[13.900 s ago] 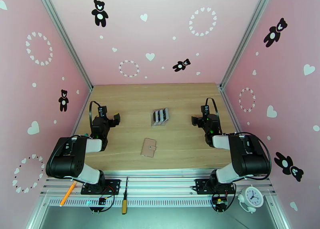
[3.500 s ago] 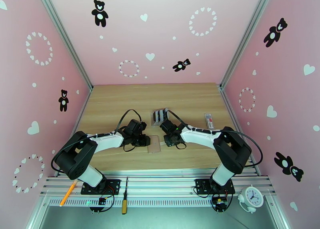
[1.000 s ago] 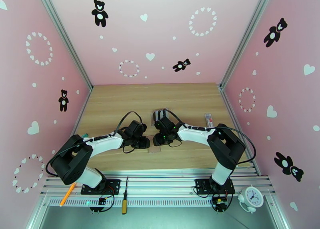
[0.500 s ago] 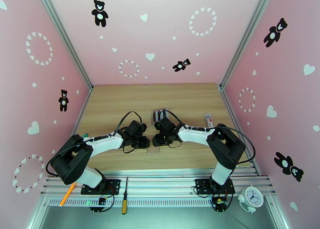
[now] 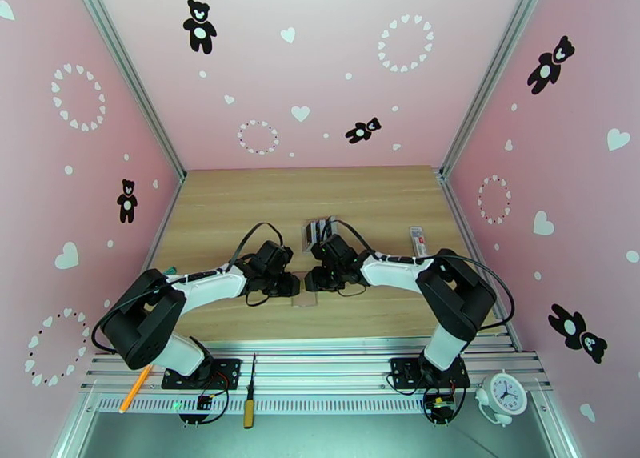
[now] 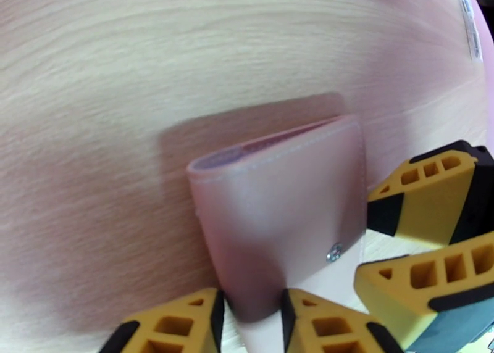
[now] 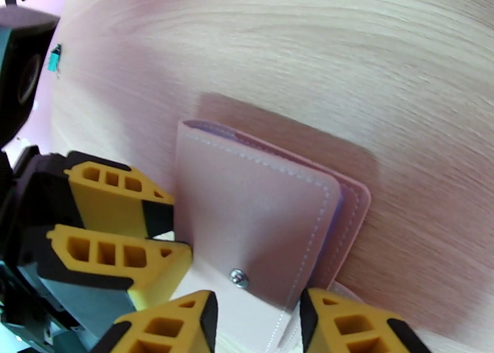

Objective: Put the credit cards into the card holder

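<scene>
The card holder (image 6: pixel 278 206) is a tan-pink wallet lying on the wood between both arms, small in the top view (image 5: pixel 305 297). Its cover with a metal snap stud (image 7: pixel 238 278) stands lifted, and a bluish sleeve edge shows beneath. My left gripper (image 6: pixel 252 323) is open at the cover's near edge and also appears in the right wrist view (image 7: pixel 179 231). My right gripper (image 7: pixel 256 326) is open at the opposite edge by the snap; it sits at the right of the left wrist view (image 6: pixel 365 240). The dark credit cards (image 5: pixel 320 230) stand upright in a clear rack behind the grippers.
A small white tube-like item (image 5: pixel 417 242) lies on the table to the right. On the front rail below the table are an orange pencil (image 5: pixel 136 387), a screwdriver (image 5: pixel 250 403) and a small white clock (image 5: pixel 502 391). Pink walls enclose three sides.
Since the earliest frame both arms have come in from the sides to the card holder. Over the last second the right wrist has shifted slightly right; the left arm has stayed put.
</scene>
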